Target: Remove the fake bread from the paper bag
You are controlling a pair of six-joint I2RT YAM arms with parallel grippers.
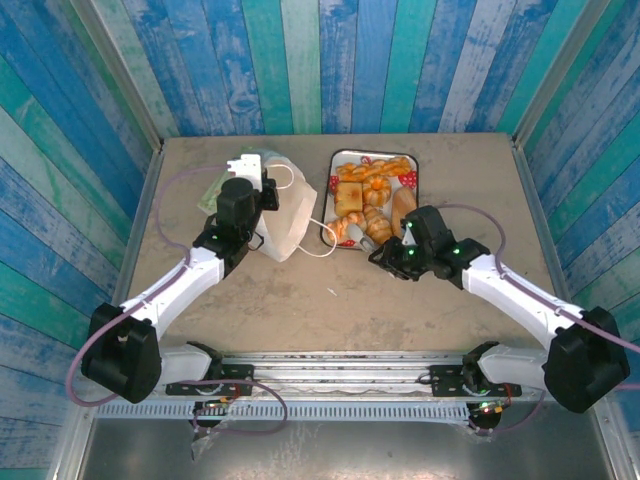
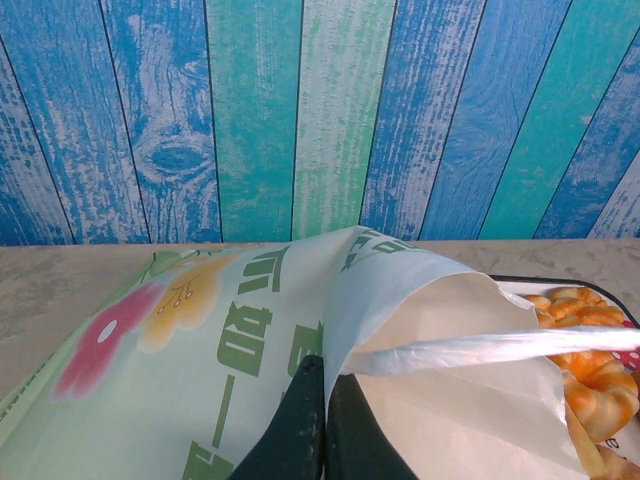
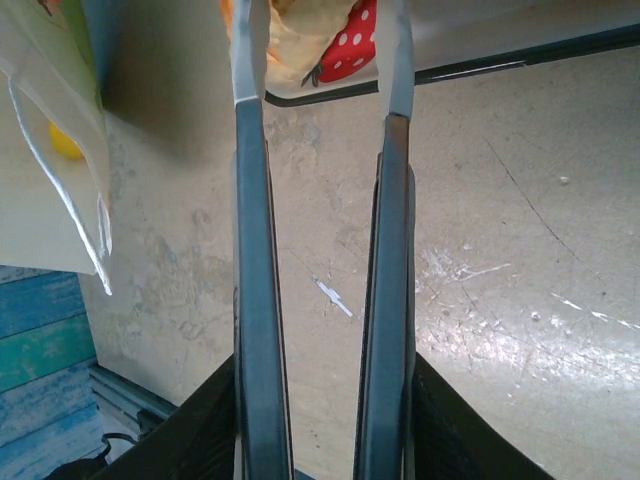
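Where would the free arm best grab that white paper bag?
Likely the cord handle looping out from the paper bag toward the tray: it sticks out in the air, on the open right gripper's side, so come from the right.

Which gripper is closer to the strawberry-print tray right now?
Right. The right gripper reaches the tray's near edge, its jaws open with nothing between them. The left gripper sits off to the tray's left, shut on the paper bag.

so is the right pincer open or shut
open: the right pincer has its fingers apart, bare table between them, nothing gripped
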